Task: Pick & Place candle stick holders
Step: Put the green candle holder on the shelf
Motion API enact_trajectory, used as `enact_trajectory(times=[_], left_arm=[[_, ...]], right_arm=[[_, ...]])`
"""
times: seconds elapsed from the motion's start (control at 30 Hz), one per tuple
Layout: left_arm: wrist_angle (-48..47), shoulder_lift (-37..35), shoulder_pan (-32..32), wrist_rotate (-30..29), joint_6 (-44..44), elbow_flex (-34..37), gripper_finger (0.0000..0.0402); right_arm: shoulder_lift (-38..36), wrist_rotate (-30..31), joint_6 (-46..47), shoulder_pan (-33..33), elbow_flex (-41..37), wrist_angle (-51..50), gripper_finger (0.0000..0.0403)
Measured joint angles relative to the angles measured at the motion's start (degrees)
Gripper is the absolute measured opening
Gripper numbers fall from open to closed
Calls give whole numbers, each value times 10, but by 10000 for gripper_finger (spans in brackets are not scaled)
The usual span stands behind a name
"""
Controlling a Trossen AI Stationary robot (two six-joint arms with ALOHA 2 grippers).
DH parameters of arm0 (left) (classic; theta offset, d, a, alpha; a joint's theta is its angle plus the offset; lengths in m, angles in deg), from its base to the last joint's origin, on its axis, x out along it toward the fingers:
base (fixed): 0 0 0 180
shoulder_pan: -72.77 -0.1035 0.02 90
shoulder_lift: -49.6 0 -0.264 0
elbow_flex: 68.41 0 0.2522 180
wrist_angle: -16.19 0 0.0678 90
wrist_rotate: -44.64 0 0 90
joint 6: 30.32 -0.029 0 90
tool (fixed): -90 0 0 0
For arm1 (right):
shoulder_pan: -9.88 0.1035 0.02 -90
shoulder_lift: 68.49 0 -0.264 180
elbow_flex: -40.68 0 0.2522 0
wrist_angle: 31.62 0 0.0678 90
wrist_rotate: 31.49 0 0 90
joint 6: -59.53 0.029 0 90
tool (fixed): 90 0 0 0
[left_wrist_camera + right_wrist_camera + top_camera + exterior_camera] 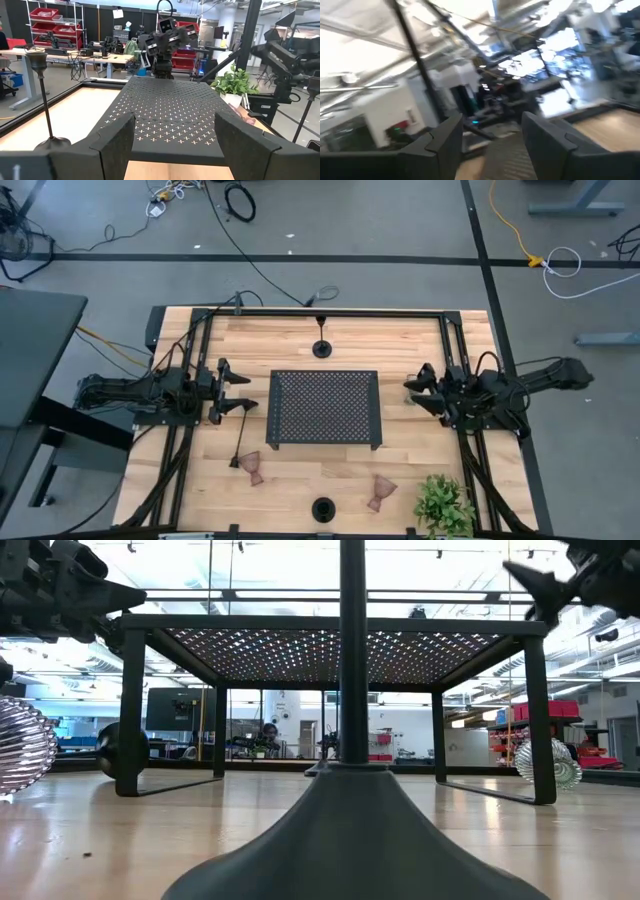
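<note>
Candle stick holders untouched, none gripped. Left gripper [243, 388] spread and empty, hovering off the tray's [324, 409] left edge; right gripper [413, 387] likewise spread and empty off its right edge. Outward from there: one black holder [321, 347] upright near the tabletop's [400, 340] far edge, another [323, 509] at the near edge, a third [240, 448] lying toward the near left corner beside a pinkish glass holder [252, 468]; second pinkish one [380, 493] next to the plant [444, 504].

Tray and plant sitting on the wooden table [300, 470]
The black perforated tray [324, 408] is standing mid-table on its legs; the leafy green plant [444, 504] is sitting near the front right corner.
</note>
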Motion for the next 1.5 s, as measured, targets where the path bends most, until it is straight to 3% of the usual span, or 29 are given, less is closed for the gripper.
enact_trajectory(times=[0.17, 0.4, 0.73, 0.93, 1.13, 1.37, 1.5], left_arm=[[2, 0, 0, 0, 0, 0, 271], [4, 0, 0, 0, 11, 0, 271], [3, 0, 0, 2, 19, 0, 271], [2, 0, 0, 2, 19, 0, 271], [3, 0, 0, 2, 19, 0, 271], [3, 0, 0, 2, 19, 0, 271], [3, 0, 0, 2, 19, 0, 271]], right_arm=[[122, -1, -26, 27, 32, 59, 205], [238, 158, 41, 41, 143, -102, 205], [271, 266, 66, 39, 387, -667, 205], [350, 290, 61, 35, 483, -911, 191], [412, 227, 249, 10, 532, -1078, 154], [451, 68, 308, -12, 534, -1155, 118], [467, 29, 330, -20, 534, -1181, 105]])
